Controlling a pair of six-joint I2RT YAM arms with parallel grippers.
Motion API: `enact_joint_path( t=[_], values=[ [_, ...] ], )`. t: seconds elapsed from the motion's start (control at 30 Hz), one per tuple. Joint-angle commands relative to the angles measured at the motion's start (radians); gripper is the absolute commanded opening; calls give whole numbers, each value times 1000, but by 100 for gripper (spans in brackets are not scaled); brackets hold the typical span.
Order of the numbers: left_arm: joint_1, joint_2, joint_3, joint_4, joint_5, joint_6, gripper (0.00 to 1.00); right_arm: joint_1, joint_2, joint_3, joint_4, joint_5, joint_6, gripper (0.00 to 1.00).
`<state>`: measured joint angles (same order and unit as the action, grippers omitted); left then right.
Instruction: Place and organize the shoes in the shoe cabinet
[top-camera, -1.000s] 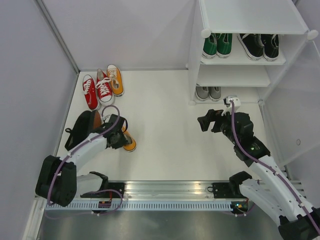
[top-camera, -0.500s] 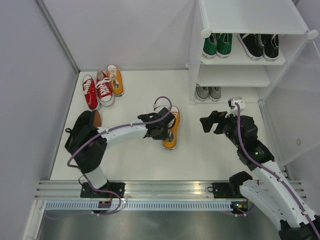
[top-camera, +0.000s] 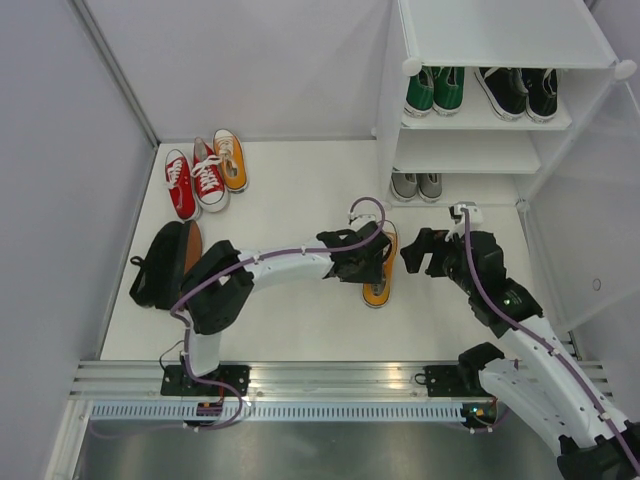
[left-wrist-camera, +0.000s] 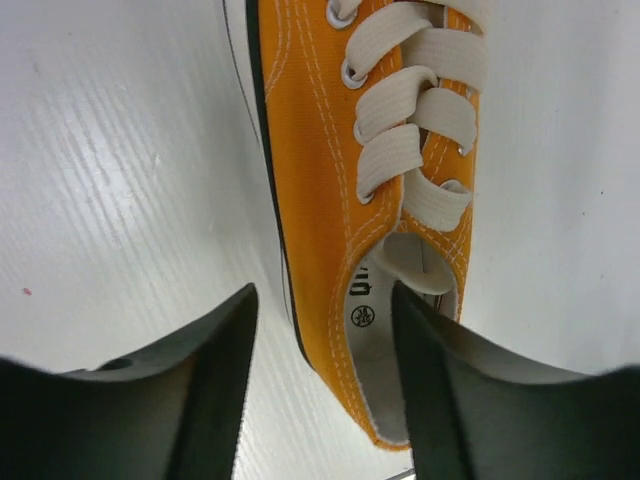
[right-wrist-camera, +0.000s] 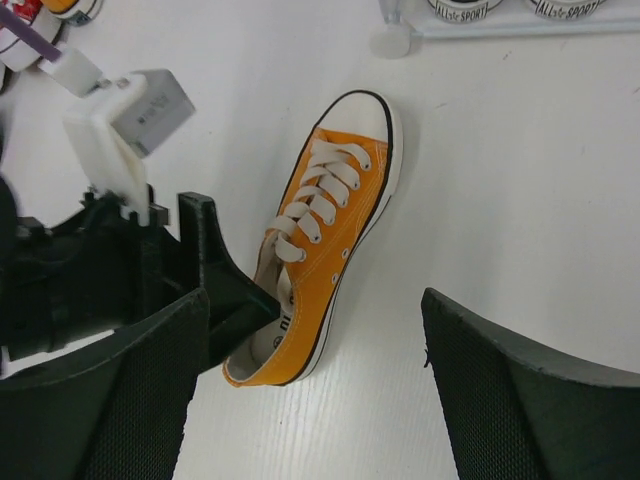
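orange shoe (left-wrist-camera: 320, 200) toe cut off at top edge, grey shoes (top-camera: 417, 186) half under cabinet shelf (top-camera: 470, 157)

Our left arm (top-camera: 290, 264) and right arm (top-camera: 535, 345) wear white shells with black joints, each trailing a purple cable (top-camera: 467, 255). Left gripper (left-wrist-camera: 322, 295) and right gripper (right-wrist-camera: 315, 300) are matte black, like the bases (top-camera: 205, 382) at bottom.

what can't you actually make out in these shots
- Orange shoe under the left tool: top view, its middle is hidden by that tool; left wrist view, the toe is cut off by the top edge.
- Grey shoes: top view, only the heels show, the rest lies under a cabinet shelf.
- Dark object by the left wall: top view, too unclear to name.
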<state>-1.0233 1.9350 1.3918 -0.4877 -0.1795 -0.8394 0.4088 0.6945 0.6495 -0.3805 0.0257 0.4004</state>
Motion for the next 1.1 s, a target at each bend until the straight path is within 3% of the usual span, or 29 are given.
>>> enact_joint_path(
  t=[0.0, 0.03, 0.1, 0.33, 0.53, 0.63, 0.77, 1.0, 1.07],
  values=[
    [9, -132, -31, 29, -32, -38, 65, 1, 16, -24, -17, -21, 37, 90],
    [14, -155, -45, 25, -46, -35, 73, 1, 23, -25, -14, -23, 41, 90],
    [41, -220, -92, 18, -55, -30, 77, 13, 54, -24, -14, -23, 48, 89],
    [213, -430, -243, -46, -51, 42, 80, 155, 203, -33, 46, 20, 117, 85],
    [475, -660, -370, -127, 2, 161, 80, 266, 359, 18, 78, 56, 153, 73],
    [604, -756, -398, -172, 18, 224, 82, 289, 436, 36, 112, 54, 176, 62],
    [754, -856, -448, -193, 32, 283, 85, 332, 505, 82, 124, 89, 189, 60],
    [796, -981, -559, -190, -49, 353, 100, 383, 612, 124, 115, 167, 215, 61],
    [796, -998, -573, -192, -51, 368, 100, 390, 643, 128, 112, 189, 224, 61]
  ],
)
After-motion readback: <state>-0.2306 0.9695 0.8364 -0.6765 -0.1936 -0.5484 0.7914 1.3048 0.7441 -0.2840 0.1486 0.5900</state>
